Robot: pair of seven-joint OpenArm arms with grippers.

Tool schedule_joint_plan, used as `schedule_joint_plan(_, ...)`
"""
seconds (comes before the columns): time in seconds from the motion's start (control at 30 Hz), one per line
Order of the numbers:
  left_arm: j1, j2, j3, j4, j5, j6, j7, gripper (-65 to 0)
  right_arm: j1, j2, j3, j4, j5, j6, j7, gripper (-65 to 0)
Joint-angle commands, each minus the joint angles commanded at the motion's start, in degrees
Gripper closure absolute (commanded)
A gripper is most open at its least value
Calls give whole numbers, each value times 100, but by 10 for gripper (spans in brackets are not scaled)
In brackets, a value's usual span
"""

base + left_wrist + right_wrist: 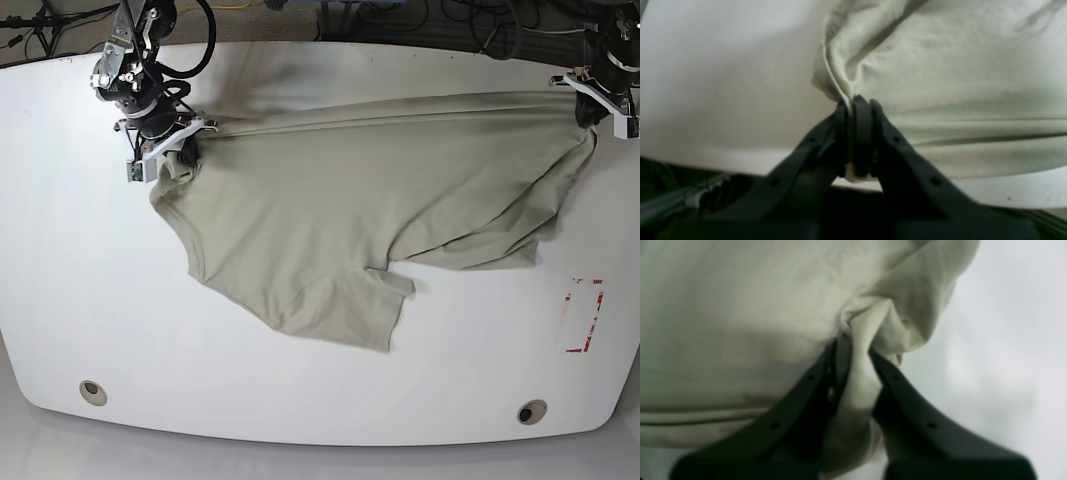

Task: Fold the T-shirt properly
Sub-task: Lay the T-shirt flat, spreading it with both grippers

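Two black grippers pinch the far edge of the soft, wrinkled khaki cotton T-shirt, which lies spread on the white table. On my right, the right gripper is clenched on bunched cloth; across the table, the left gripper is clamped on a thin fold. I'd keep that edge taut and level, moving both together so nothing sags.

No legible text, label, brand or number appears in any view. The only sign is a red rectangular outline marking on the white desk near its right edge; it carries no readable characters. The T-shirt is unprinted.
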Motion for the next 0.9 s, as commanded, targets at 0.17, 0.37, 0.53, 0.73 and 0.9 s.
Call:
schedule_joint_plan(0.17,35,0,-9,-70,0,0,0,0,-35,-26,0,0,-26,-26,-26,-33)
schedule_joint_plan(0.37,35,9,-9,-70,0,0,0,0,-44,-26,0,35,-26,-53,-44,-333)
schedule_joint_plan(0.53,26,9,-9,-70,0,0,0,0,-79,-26,0,299,9,-53,-44,-539)
schedule_joint_plan(0.73,26,9,-9,-70,0,0,0,0,-158,-62,-35,782,35,-53,-44,-558)
schedule_joint_plan(0.9,26,9,0,-79,0,0,0,0,281,-167,-44,835,-26,-26,-62,-564)
